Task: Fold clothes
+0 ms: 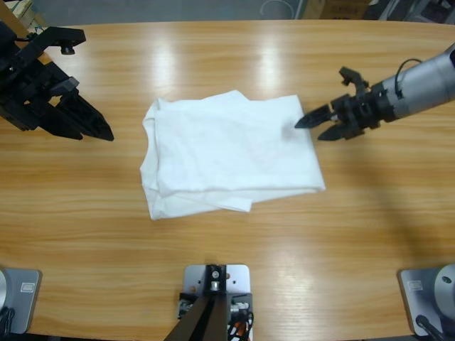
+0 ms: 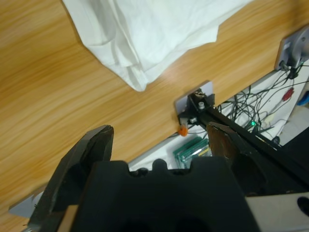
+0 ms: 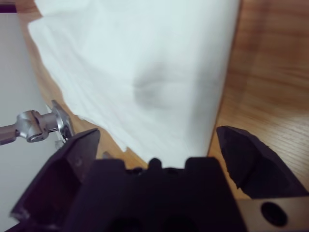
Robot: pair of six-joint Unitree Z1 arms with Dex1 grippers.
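The plain white cotton T-shirt [image 1: 231, 153] lies at the middle of the long wooden table [image 1: 213, 241], already folded into a rough rectangle with loose layers at its 7 o'clock corner. The right gripper [image 1: 318, 126] hangs at 3 o'clock of the cloth, its tips just at the edge, jaws spread apart and holding nothing. The left gripper [image 1: 99, 131] waits at 9 o'clock, apart from the shirt, also released and empty. I judge the folding is far along. The next move probably calls for a grasp on one edge and one more fold, or only a withdrawal.
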